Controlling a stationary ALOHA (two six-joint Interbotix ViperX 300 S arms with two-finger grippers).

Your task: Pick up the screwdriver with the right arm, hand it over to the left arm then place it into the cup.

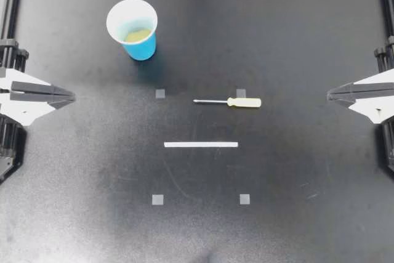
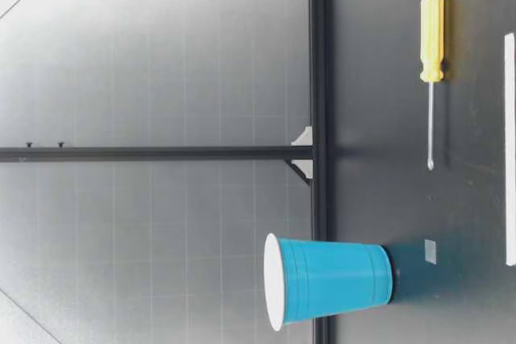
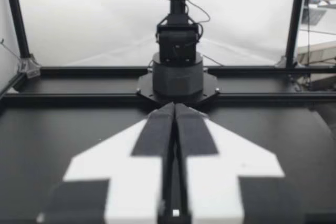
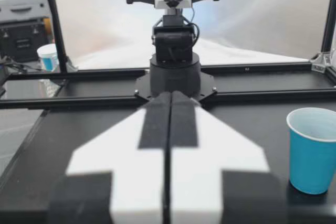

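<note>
**Both arms parked, screwdriver waiting to be picked up**

The task is judged to be at its very first step, as nothing is being held. The left gripper (image 1: pixel 71 97) and the right gripper (image 1: pixel 330 95) are sitting at opposite edges of the black table (image 1: pixel 295 183). Each has its two fingers pressed together, as is shown plainly in both wrist views.

The screwdriver (image 1: pixel 231 101) is lying flat near the middle of the table, well apart from both grippers. Its yellow handle is pointing toward the right arm and its thin metal tip toward the left arm. The blue cup (image 1: pixel 141 47) is standing upright with its mouth open on the left arm's side of the table, well apart from the screwdriver.

For the next move, the right gripper would probably need to be opened, carried in over the yellow handle, and lowered so that a finger is set on each side of it.

Counted: one screwdriver, one cup, two grippers, one white strip (image 1: pixel 201 145) and four small grey squares (image 1: pixel 157 199) marked on the table
</note>
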